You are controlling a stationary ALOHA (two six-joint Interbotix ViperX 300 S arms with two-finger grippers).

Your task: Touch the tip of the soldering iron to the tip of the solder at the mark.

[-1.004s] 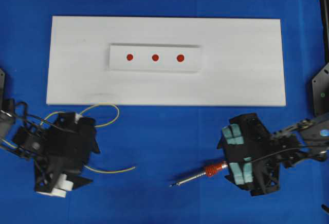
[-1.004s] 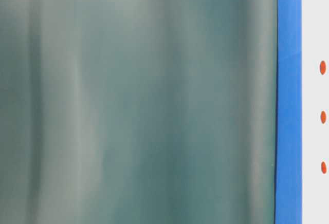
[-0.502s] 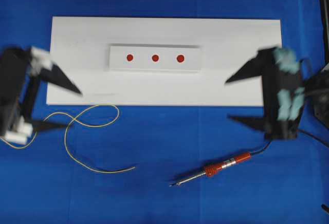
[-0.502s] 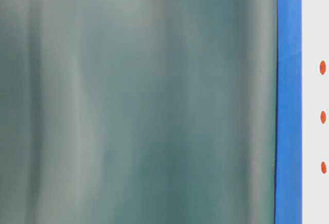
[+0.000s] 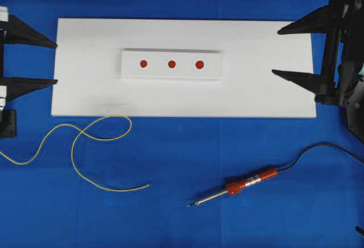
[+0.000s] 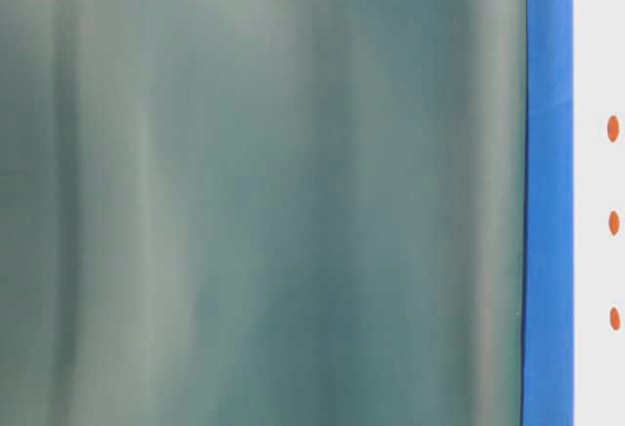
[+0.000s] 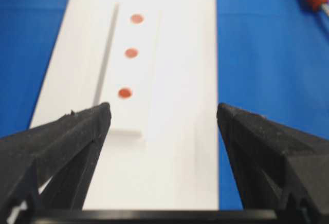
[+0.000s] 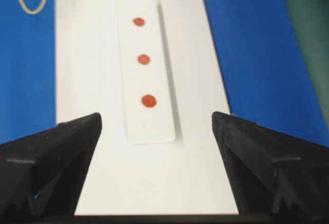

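Nearest the front edge of the blue counter (image 5: 182, 145) lies the soldering iron (image 5: 236, 187), right of the middle, its dark tip pointing toward the front-left and its red handle slanting back to the right, where the black cord (image 5: 318, 148) curves off toward the right edge. Left of it, well apart, the solder (image 5: 85, 145) lies in loose yellow curls, one end pointing toward the iron's tip across a stretch of bare blue, the other running off the left edge. Neither thing is touched by either tool. Farther back sits a white board (image 5: 267, 89), and on its middle a white strip (image 5: 170, 74) with three red dots in a row; the mark (image 5: 144, 63) is the left-end one. The left tool (image 5: 51, 63) hangs at the counter's left edge, level with the strip, jaws spread wide and holding nothing; from its own camera the mark (image 7: 125, 93) is the closest dot, lying ahead between the two black fingers (image 7: 77, 136). The right tool (image 5: 278, 52) stands at the right edge, over the board's far right corner, jaws likewise spread wide and empty, with the mark (image 8: 139, 22) the farthest dot in its view. Both tools are well behind the iron and the solder.
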